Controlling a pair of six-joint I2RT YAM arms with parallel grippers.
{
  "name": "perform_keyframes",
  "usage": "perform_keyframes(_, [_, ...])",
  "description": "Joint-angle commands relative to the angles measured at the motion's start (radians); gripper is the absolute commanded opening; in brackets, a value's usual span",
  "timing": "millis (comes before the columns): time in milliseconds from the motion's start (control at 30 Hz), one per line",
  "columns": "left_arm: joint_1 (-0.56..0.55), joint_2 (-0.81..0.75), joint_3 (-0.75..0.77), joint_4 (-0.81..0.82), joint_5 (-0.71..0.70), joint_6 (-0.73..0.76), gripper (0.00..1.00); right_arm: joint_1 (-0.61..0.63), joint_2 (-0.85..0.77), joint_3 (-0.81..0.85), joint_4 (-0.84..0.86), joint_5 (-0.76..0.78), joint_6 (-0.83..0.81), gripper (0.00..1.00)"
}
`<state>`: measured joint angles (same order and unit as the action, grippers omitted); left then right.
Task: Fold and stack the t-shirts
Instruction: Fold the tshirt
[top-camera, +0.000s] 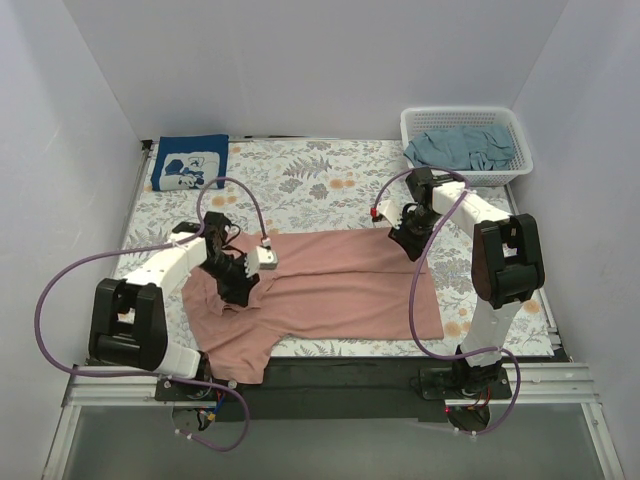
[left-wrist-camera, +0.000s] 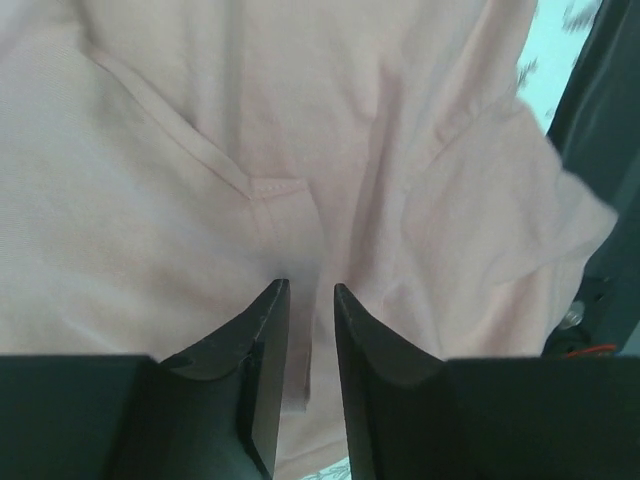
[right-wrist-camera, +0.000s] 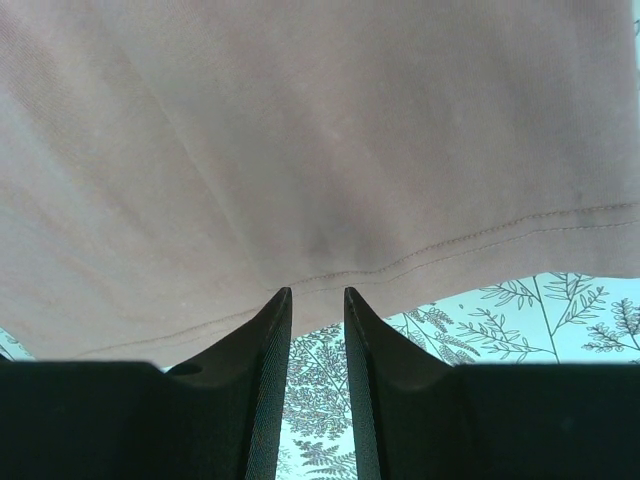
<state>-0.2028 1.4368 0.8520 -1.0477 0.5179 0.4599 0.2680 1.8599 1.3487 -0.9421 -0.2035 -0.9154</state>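
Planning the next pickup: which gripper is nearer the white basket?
Right. The right gripper is at the pink shirt's far hem, just short of the basket; the left gripper is far off, over the shirt's left end.

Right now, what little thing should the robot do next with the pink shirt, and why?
Probably close the left gripper firmly on the pink t-shirt. The right gripper is part open at its hem, above the floral cloth; the left's fingers sit at bunched fabric, grip unclear.
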Motion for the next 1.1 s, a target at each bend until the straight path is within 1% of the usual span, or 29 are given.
perform_keyframes(0, [0.049,-0.007,0.122,0.046,0.142,-0.143,0.25,0.000,-0.005,0.052,-0.027,-0.020,0.007,0.34])
perform_keyframes(33, [0.077,0.002,0.190,0.060,0.160,-0.221,0.26,-0.001,-0.008,0.067,-0.027,-0.025,0.012,0.34])
perform_keyframes(67, [0.145,0.014,0.226,0.069,0.197,-0.254,0.26,-0.001,-0.010,0.078,-0.026,-0.030,0.019,0.34])
perform_keyframes(100, [0.181,0.054,0.258,0.110,0.200,-0.294,0.27,0.000,-0.008,0.089,-0.026,-0.046,0.032,0.34])
perform_keyframes(133, [0.201,0.074,0.297,0.138,0.194,-0.405,0.28,0.000,-0.007,0.102,-0.024,-0.059,0.056,0.34])
perform_keyframes(167, [0.276,0.101,0.353,0.168,0.157,-0.450,0.29,0.000,-0.002,0.134,-0.024,-0.071,0.070,0.34])
perform_keyframes(200, [0.296,0.125,0.384,0.220,0.128,-0.505,0.29,-0.001,0.002,0.148,-0.024,-0.097,0.084,0.34])
perform_keyframes(267, [0.334,0.212,0.470,0.251,0.068,-0.600,0.31,0.000,0.028,0.197,-0.023,-0.112,0.125,0.34])
perform_keyframes(300, [0.347,0.244,0.498,0.262,0.016,-0.621,0.32,0.000,0.041,0.213,-0.021,-0.122,0.136,0.34])
perform_keyframes(333, [0.370,0.313,0.524,0.261,-0.001,-0.638,0.32,0.000,0.059,0.227,-0.018,-0.125,0.147,0.34])
perform_keyframes(433, [0.405,0.401,0.622,0.246,-0.067,-0.691,0.33,0.000,0.091,0.260,-0.014,-0.139,0.176,0.34])
perform_keyframes(467, [0.420,0.443,0.633,0.244,-0.087,-0.698,0.33,0.000,0.097,0.265,-0.011,-0.143,0.188,0.34])
perform_keyframes(567, [0.442,0.499,0.644,0.229,-0.131,-0.708,0.33,0.007,0.125,0.268,0.005,-0.146,0.197,0.34])
perform_keyframes(800, [0.471,0.540,0.547,0.287,-0.156,-0.759,0.32,0.017,0.173,0.239,0.040,-0.110,0.208,0.34])
perform_keyframes(1067, [0.531,0.579,0.478,0.348,-0.174,-0.800,0.33,0.014,0.176,0.127,0.088,-0.011,0.197,0.33])
